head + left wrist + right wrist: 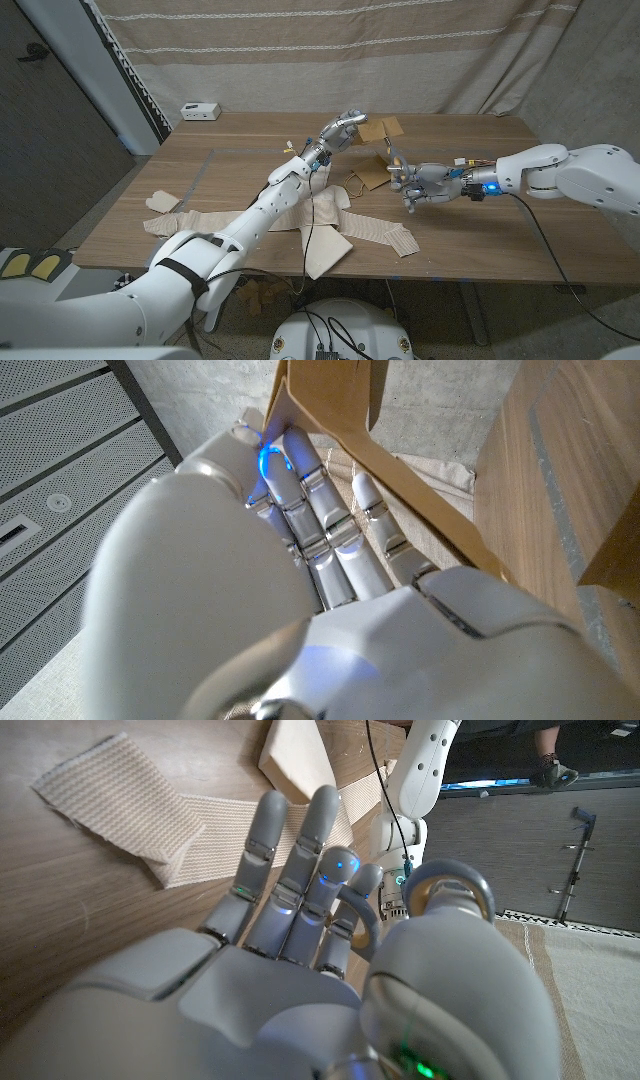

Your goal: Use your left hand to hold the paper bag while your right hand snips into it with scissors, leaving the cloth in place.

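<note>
A brown paper bag [380,130] is at the table's far middle, with my left hand [340,130] gripping its edge. In the left wrist view the left hand's fingers [330,510] press against the bag [330,410]. My right hand [425,183] holds grey-handled scissors [397,165] just right of the bag, blades pointing toward it. The right wrist view shows the scissors' handle loop [450,892] around the right hand's thumb [450,980]. A beige striped cloth [320,225] lies spread on the near side of the table, under my left forearm, also seen as the cloth [130,810].
A small white box [200,110] sits at the table's [480,230] far left corner. A striped curtain [350,50] hangs behind. A loose cloth piece [162,203] lies near the left edge. A cable [540,240] trails from my right arm across the right side.
</note>
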